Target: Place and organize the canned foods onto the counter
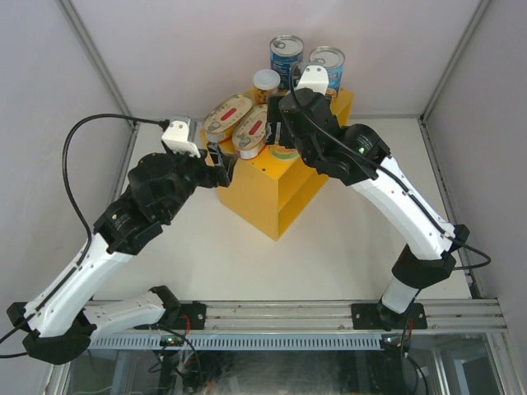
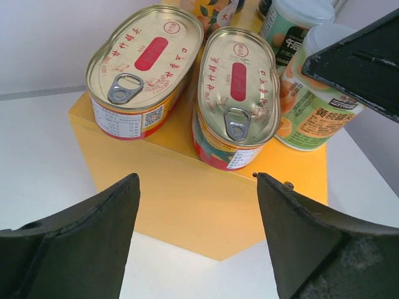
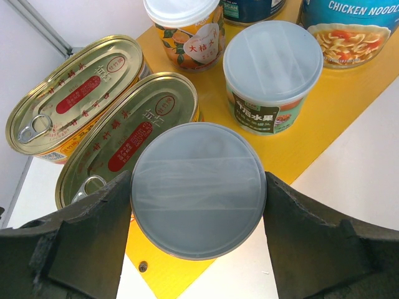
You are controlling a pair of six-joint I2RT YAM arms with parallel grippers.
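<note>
Seven cans crowd the flat top of the yellow counter [image 1: 262, 197], which stands on the white table [image 1: 354, 247] ahead of both arms. At the near left corner an oval tin [image 2: 143, 68] lies flat, pull ring up, with a second oval tin [image 2: 237, 93] just beside it. My left gripper [image 2: 197, 187] hovers in front of that corner, jaws spread wide with nothing between them, touching no can. My right gripper [image 3: 197, 215] reaches in from the other side. Its fingers [image 3: 81, 243] press against both sides of a small round can [image 3: 198, 174] with a pale lid, so I read it as clamped on that can. The can is upright at the counter's near edge, next to the second oval tin; I cannot tell whether its base rests on the top. Behind it are a green-labelled small can [image 3: 273, 68] and an orange-labelled small can [image 3: 187, 28]. At the far edge a tall blue can [image 1: 286, 56] stands beside another tall blue can [image 1: 327, 66].
</note>
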